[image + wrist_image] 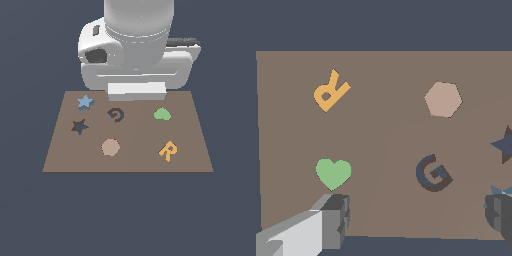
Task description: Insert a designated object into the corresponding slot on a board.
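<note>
Jaws open and empty above board (200, 150), off-centre from blue star (85, 102); risk of nudging it or misaligning points with star slot (79, 126).

Matt brown board (130, 160), flat matt blue star (85, 102), smooth white-grey plastic-looking pincer (416, 220)

The arm (137, 30) hangs wrist-down, its gripper (416, 217) with jaws spread wide apart, holding nothing.
</note>
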